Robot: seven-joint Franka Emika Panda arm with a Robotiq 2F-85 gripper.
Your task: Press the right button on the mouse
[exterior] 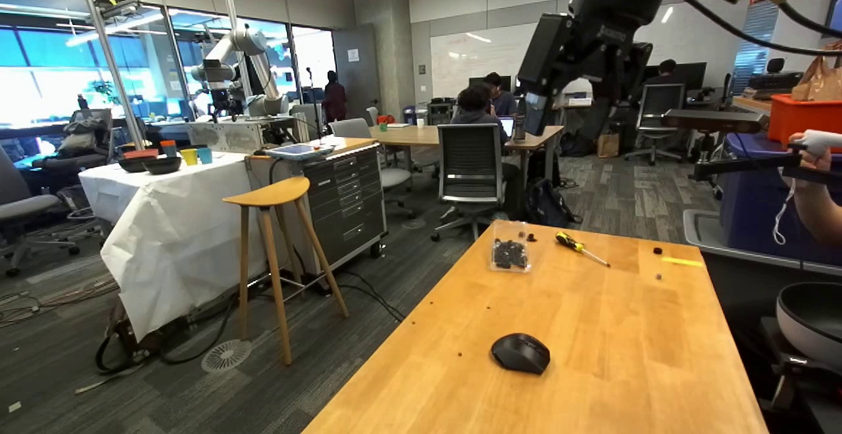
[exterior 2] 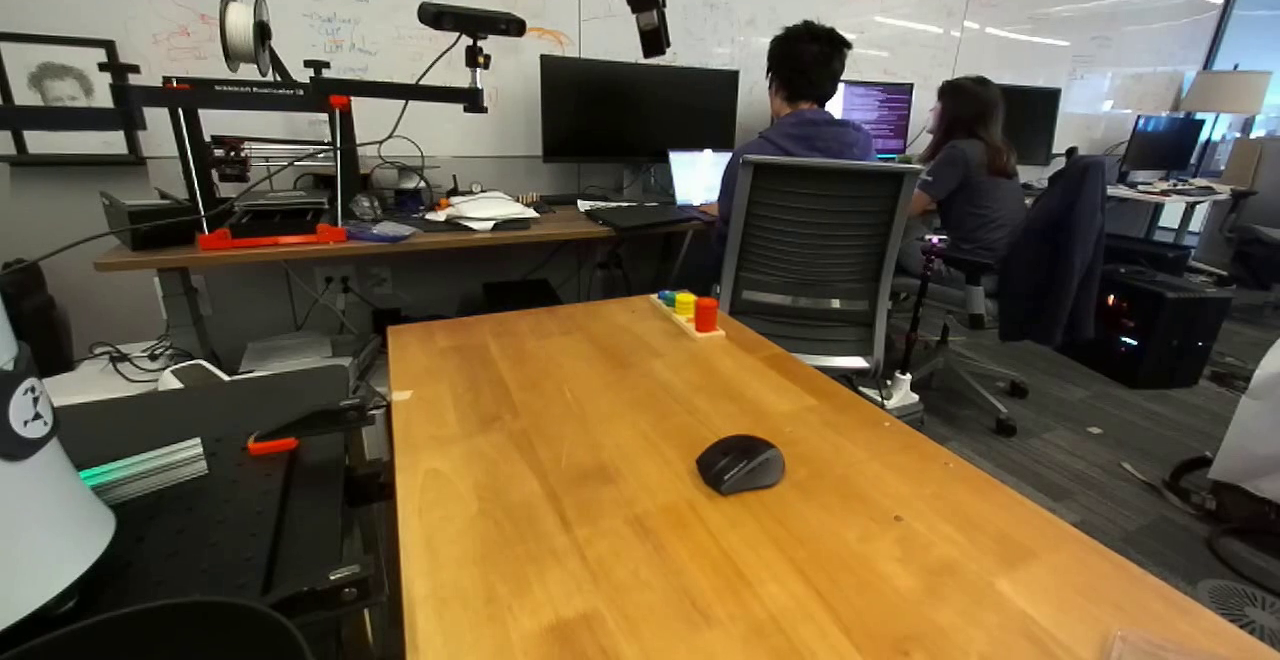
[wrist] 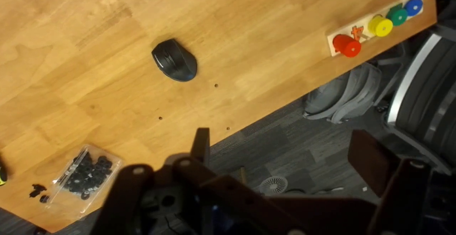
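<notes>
The black mouse (exterior: pixel 520 353) lies on the wooden table (exterior: pixel 592 394). It also shows in an exterior view (exterior 2: pixel 741 464) and in the wrist view (wrist: pixel 174 60), where its front end points to the upper left. The right button (wrist: pixel 176 50) is the front part on the upper-right side of the wheel; its seam is faint. My gripper (exterior: pixel 569 121) hangs high above the table, well apart from the mouse. In the wrist view its fingers (wrist: pixel 280 135) are wide apart with nothing between them, beyond the table's edge. Only part of it (exterior 2: pixel 645 0) shows in an exterior view.
A clear box of dark parts (exterior: pixel 510 253) and a yellow-black screwdriver (exterior: pixel 579 246) lie on the table. A wooden toy with coloured cylinders (wrist: pixel 380 26) sits near the table's edge. A chair (exterior 2: pixel 815 260) stands beside the table. A person's hand (exterior: pixel 816 158) shows at the side.
</notes>
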